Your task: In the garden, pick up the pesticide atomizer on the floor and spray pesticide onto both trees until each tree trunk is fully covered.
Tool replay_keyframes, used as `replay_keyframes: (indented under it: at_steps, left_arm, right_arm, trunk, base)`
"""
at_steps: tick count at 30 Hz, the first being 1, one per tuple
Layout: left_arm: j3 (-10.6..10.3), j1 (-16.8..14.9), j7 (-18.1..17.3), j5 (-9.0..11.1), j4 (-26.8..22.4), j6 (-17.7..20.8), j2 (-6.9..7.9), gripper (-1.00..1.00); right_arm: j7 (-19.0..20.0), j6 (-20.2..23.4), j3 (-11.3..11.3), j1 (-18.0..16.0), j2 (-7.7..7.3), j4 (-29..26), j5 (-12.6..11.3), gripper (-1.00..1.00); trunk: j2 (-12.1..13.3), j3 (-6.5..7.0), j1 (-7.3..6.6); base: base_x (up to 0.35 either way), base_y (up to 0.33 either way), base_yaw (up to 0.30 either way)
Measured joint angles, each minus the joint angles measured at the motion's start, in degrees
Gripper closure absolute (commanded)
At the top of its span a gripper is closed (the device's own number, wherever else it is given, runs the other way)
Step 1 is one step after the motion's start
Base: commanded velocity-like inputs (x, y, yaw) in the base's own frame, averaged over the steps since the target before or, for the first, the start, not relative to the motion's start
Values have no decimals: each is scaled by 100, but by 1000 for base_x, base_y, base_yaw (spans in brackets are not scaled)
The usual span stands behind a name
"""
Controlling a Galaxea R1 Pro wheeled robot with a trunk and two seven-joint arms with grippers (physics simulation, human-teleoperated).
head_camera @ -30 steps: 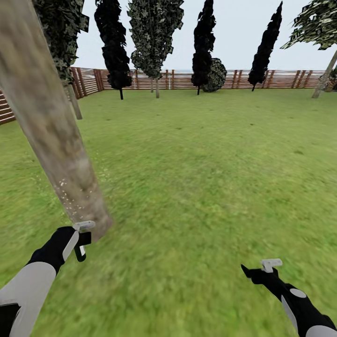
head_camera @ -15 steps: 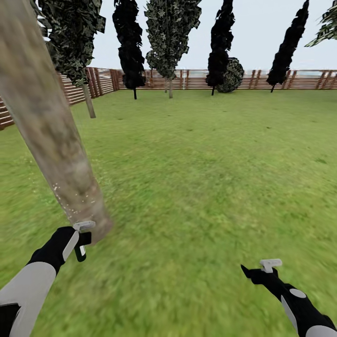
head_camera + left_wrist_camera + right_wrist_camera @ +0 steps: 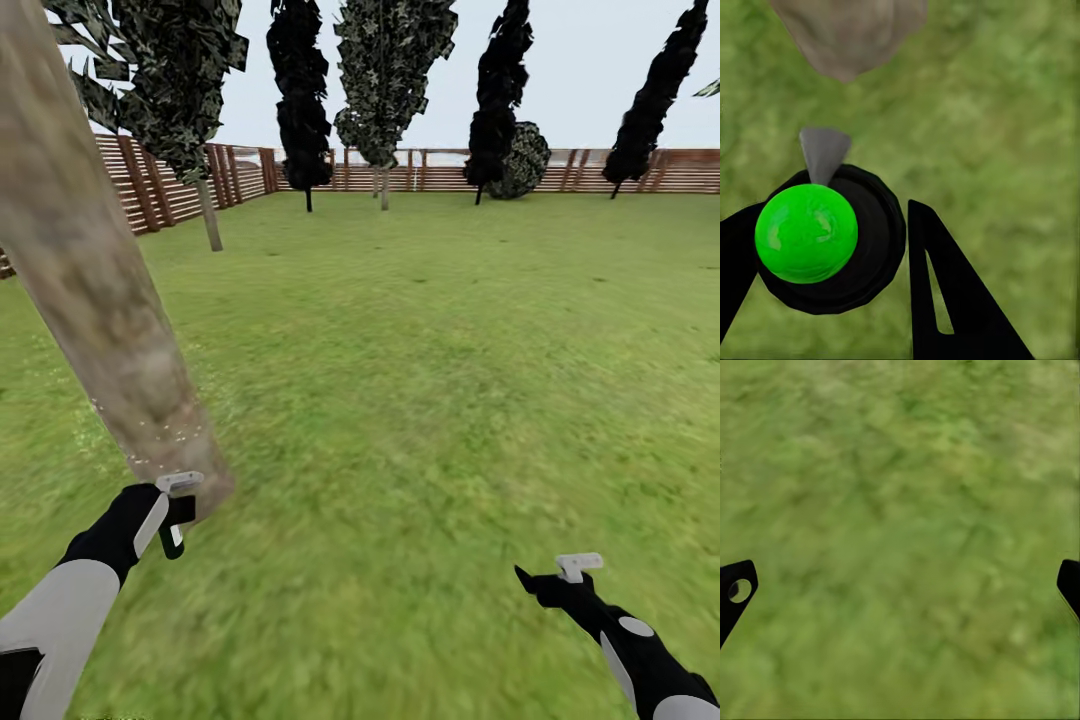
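A thick mottled grey-brown tree trunk [image 3: 95, 290] leans across the left of the head view, its base on the grass [image 3: 420, 400]. Pale specks dot its lower part. My left gripper [image 3: 172, 518] is shut on the pesticide atomizer [image 3: 176, 500], right beside the trunk's base. In the left wrist view the atomizer [image 3: 829, 240] is a dark round body with a bright green cap and a grey nozzle aimed at the trunk base [image 3: 847, 34]; the left gripper [image 3: 832, 247] has a finger on each side of it. My right gripper [image 3: 556, 580] hangs open over bare grass [image 3: 900, 510].
A brown slat fence [image 3: 170, 185] rings the lawn. Along it stand a grey-trunked tree [image 3: 210, 215], several dark cypress-like trees [image 3: 300, 110] and a round shrub [image 3: 525, 160]. Open lawn stretches ahead and to the right.
The whole view has turned left: fence and far trees slid right in the picture. Both arms keep their pose. The specks on the trunk sit a little lower.
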Motion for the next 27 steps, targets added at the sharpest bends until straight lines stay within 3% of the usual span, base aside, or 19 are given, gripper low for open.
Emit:
replay_keyframes:
  at_steps: [4, 13, 27]
  left_arm:
    - [0, 0, 0, 0, 0, 0, 0, 100]
    - [0, 3, 0, 0, 0, 0, 0, 100]
    - [8, 15, -12, -26, 100, -101, -37, 100]
  right_arm:
    - [0, 0, 0, 0, 0, 0, -2, -100]
    - [0, 0, 0, 0, 1, 0, 5, -100]
    - [-2, 0, 0, 0, -7, -3, 4, -100]
  trunk:
    - [0, 0, 0]
    - [0, 0, 0]
    - [0, 0, 0]
  base:
    - [161, -278, 236]
    - [158, -278, 51]
    - [188, -275, 271]
